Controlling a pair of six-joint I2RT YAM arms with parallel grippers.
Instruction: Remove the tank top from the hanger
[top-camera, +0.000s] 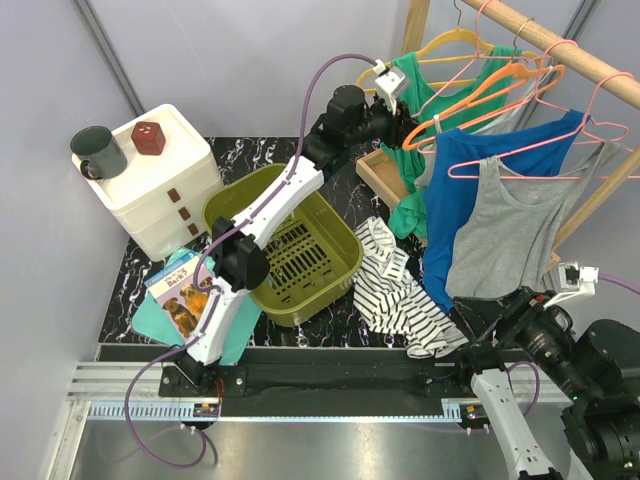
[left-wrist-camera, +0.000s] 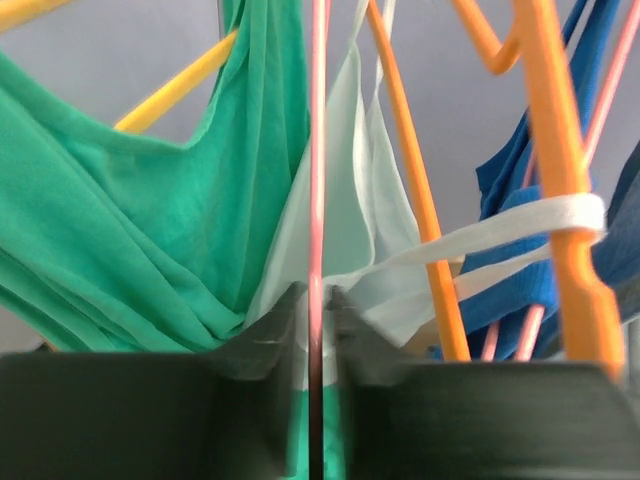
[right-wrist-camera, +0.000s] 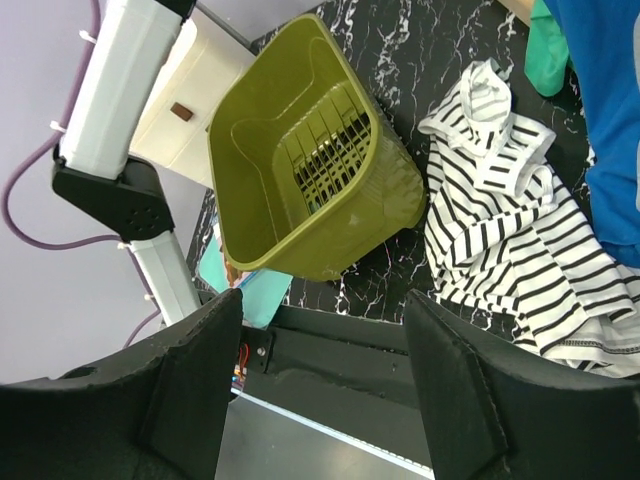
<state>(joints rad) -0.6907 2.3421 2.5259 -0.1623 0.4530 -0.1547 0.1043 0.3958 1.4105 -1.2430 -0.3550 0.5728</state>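
Observation:
Several tank tops hang on a wooden rail (top-camera: 570, 50): a green one (top-camera: 415, 90) on a yellow hanger (top-camera: 450, 40), a pale white one (left-wrist-camera: 370, 220) on an orange hanger (top-camera: 490, 90), a blue one (top-camera: 460, 190) and a grey one (top-camera: 505, 230) on pink hangers. My left gripper (top-camera: 405, 130) is raised at the rack's left end. In the left wrist view its jaws (left-wrist-camera: 317, 295) are closed narrowly round a thin pink hanger wire (left-wrist-camera: 317, 150), with green fabric (left-wrist-camera: 150, 200) and white fabric behind. My right gripper (right-wrist-camera: 320, 380) is open and empty, raised near the table's front edge (top-camera: 495, 330).
A striped shirt (top-camera: 400, 290) lies on the black marble table beside an olive basket (top-camera: 335, 225). A white drawer unit (top-camera: 160, 190) with a mug (top-camera: 98, 150) stands at the back left. A book (top-camera: 185, 295) lies front left. A wooden box (top-camera: 380, 175) sits under the rack.

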